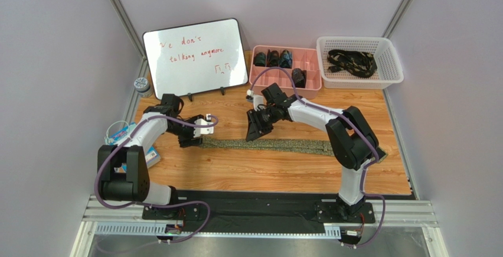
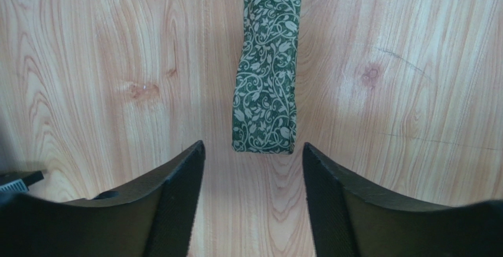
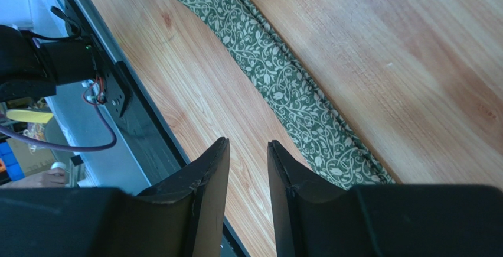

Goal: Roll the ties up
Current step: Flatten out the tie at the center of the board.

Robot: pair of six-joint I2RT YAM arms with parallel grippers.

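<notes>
now: left hand (image 2: 254, 153) spread at end of olive-green vine-patterned fabric necktie (image 2: 265, 91); right hand (image 3: 248, 143) narrow-gapped, empty | best: pinch tip squarely

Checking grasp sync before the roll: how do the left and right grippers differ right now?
Left gripper has wide jaws; right gripper has them nearly together. Left gripper faces the tie end, centred ahead of its gap; right gripper sits farther along, the tie passing beside one finger, not between. Shared: neither holds the tie.
</notes>
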